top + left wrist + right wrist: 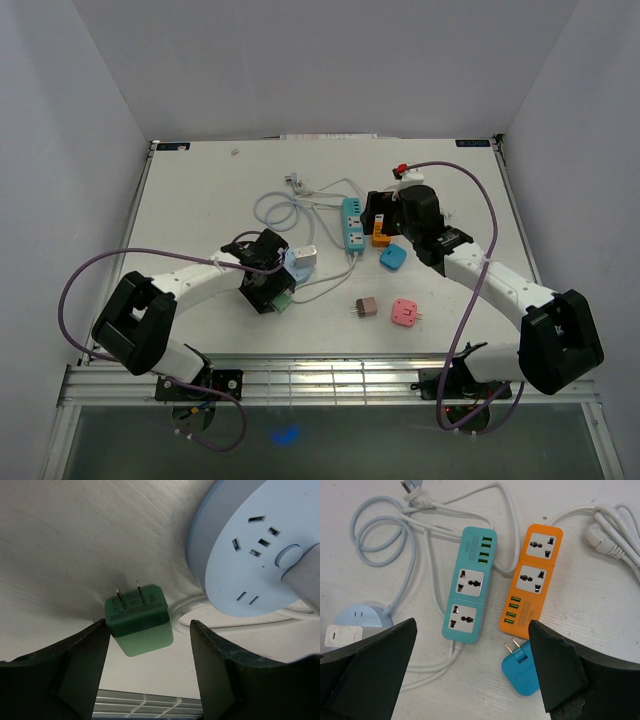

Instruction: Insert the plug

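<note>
Straddling the green plug on the counter, my left claw stands open, not yet pinching. I judge the plug light, rigid, smooth-sided: grip its flat flanks, prongs clear. Round socket just beside. My right claw hangs open above the teal strip.

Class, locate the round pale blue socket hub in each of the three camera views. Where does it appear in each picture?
Top external: the round pale blue socket hub lies left of centre.
Left wrist: upper right corner, up and right of the green plug.
Right wrist: lower left edge.
Shared landmark: the white adapter at its edge, in all three.
</note>
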`<state>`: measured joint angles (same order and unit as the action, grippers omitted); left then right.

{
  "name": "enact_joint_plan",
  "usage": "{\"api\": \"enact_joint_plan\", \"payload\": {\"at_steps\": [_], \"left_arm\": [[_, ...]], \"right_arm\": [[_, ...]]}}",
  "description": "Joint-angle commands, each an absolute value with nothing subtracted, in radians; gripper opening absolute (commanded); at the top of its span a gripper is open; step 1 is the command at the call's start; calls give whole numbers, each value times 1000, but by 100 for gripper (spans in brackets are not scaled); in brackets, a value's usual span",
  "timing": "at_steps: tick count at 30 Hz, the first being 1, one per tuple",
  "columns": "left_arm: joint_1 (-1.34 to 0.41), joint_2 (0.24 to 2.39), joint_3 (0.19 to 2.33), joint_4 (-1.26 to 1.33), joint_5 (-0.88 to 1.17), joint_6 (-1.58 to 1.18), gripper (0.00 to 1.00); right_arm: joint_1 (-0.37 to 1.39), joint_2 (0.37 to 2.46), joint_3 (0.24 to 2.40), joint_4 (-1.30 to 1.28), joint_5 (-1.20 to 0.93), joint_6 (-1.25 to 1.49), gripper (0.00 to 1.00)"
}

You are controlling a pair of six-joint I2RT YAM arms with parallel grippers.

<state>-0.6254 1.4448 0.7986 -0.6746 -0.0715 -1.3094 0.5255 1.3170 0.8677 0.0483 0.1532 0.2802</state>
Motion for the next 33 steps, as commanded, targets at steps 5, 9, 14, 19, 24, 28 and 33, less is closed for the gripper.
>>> {"api": "enact_joint_plan", "payload": {"at_steps": [5,9,14,19,24,28,33], "left_arm": [[-635,1436,790,-686,-117,-1342,61],[-635,1417,782,-673,-114,-1321,45],[-635,1385,775,-669,-98,-1301,31],[-635,1301,791,-670,-61,-1296,29],[-634,1200,853,-666,-63,-1341,33],[-626,1164,879,-620,-58,-1391,34],[-529,1146,848,-453,95,-1459,33]], "right_arm": [[517,1279,853,103,141,293,99],[517,1281,848,107,133,295,100],[515,1284,850,109,118,293,100],[515,1266,853,109,63,288,100],[515,1214,841,123,-104,375,95],[517,1148,787,182,-220,526,90],[558,1114,726,264,-272,641,85]]}}
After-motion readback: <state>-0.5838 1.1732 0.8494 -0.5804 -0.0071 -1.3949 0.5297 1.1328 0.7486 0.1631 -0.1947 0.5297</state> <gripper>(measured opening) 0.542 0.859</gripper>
